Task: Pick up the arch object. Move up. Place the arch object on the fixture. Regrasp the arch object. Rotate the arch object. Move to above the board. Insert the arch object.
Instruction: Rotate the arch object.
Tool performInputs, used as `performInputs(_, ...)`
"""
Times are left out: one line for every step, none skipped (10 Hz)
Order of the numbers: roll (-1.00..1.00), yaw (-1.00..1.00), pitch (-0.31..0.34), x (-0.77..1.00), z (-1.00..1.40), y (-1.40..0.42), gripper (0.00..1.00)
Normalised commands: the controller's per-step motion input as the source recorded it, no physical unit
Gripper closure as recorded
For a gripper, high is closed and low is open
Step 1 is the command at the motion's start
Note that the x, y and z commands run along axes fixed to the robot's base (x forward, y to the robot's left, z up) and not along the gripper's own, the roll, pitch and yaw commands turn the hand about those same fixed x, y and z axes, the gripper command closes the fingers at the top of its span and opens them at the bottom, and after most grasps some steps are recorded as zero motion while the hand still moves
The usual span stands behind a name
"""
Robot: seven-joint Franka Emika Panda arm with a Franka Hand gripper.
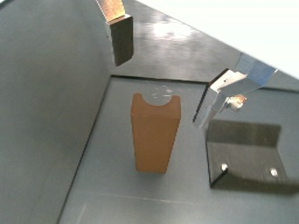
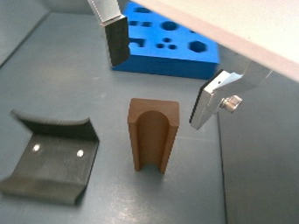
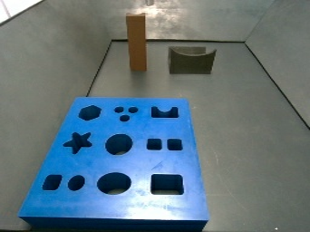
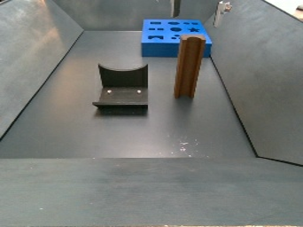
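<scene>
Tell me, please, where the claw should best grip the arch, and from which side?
Grip the arch near its top end, coming down from above: it stands upright and free on the floor. The open claw hangs above it; close on the flat sides, not the grooved face.

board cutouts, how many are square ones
3 on the board: two small squares side by side mid-board, one large square near the front edge. None look hidden; the gripper hangs open above the arch object.

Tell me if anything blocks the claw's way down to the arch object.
Nothing visible does. The arch object stands upright on the floor, alone, and the open claw hangs above it in both wrist views. The fixture sits off to one side, and the board lies farther away.
</scene>
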Motion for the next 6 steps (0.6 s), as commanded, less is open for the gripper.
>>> performInputs(-0.04, 1.00, 0.025, 0.01, 0.00, 0.00, 0.00)
performInputs(-0.04, 1.00, 0.027, 0.01, 0.00, 0.00, 0.00)
performInputs(-0.05, 1.00, 0.031, 0.01, 0.00, 0.00, 0.00)
performInputs(-0.05, 1.00, 0.035, 0.01, 0.00, 0.00, 0.00)
performInputs(-0.06, 1.00, 0.044, 0.01, 0.00, 0.00, 0.00)
performInputs(-0.08, 1.00, 0.053, 0.01, 0.00, 0.00, 0.00)
